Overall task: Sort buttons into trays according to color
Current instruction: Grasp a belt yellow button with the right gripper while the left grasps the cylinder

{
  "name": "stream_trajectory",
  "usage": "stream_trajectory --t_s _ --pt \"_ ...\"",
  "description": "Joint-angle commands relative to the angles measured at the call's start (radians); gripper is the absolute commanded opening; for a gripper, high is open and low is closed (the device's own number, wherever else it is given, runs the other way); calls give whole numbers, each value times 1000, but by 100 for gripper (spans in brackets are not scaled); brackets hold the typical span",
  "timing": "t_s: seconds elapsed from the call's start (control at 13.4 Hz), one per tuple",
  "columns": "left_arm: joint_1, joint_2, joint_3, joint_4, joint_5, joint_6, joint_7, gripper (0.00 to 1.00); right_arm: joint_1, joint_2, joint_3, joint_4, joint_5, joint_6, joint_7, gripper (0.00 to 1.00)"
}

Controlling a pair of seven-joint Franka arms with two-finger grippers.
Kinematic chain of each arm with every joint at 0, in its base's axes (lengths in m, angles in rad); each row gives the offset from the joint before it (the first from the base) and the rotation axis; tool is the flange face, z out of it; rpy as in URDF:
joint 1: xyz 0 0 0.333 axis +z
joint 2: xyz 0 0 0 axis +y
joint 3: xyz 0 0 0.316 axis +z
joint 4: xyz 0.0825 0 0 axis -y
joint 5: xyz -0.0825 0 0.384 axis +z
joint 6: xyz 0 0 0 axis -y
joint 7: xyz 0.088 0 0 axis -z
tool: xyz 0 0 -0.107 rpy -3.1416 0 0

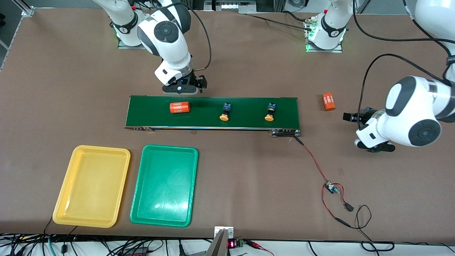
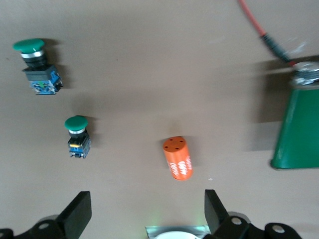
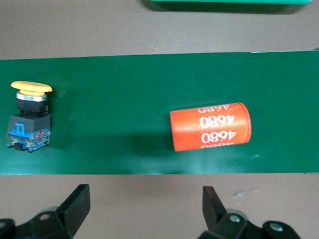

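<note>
Two orange-yellow buttons (image 1: 225, 112) (image 1: 270, 112) lie on their sides on the dark-green belt (image 1: 206, 121). One of them (image 3: 30, 117) shows in the right wrist view. Two green buttons (image 2: 37, 64) (image 2: 77, 134) lie on the bare table at the left arm's end, seen only in the left wrist view. My left gripper (image 2: 148, 214) (image 1: 375, 146) hangs open above the table there, holding nothing. My right gripper (image 3: 144, 206) (image 1: 180, 89) is open and empty over the table at the belt's edge nearest the bases. The yellow tray (image 1: 91, 185) and green tray (image 1: 165, 185) lie empty, nearer the camera than the belt.
One numbered orange cylinder (image 1: 179, 107) (image 3: 210, 126) lies on the belt beside the buttons. Another (image 1: 328, 101) (image 2: 178, 158) lies on the table past the belt's end (image 2: 299, 129). A red-and-black cable with a small board (image 1: 330, 186) runs from the belt's corner toward the camera.
</note>
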Motion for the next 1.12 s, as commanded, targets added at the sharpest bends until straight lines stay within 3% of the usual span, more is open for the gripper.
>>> stream_trajectory --t_s 0.0,0.22,0.37,0.52,0.82,0.97,1.05 --pt "-87 -210 120 -326 -37 191 82 100 6 66 -2 60 -45 0 40 100" --pt "-162 -264 191 -548 -48 390 85 100 26 127 -7 117 -92 0 91 100" --pt "-164 -264 196 -633 -103 475 84 100 40 158 -13 143 -115 0 122 100" --pt "-165 -261 196 -675 -210 517 84 100 63 181 -36 169 -122 -2 126 100" --pt "-165 -209 203 -736 -210 650 84 97 92 210 -56 191 -123 -2 132 100" --pt "-165 -188 229 -739 -210 666 84 88 109 219 -71 198 -123 -2 160 100" --pt "-165 -171 243 -738 -210 682 84 77 115 227 -71 210 -128 -2 168 100"
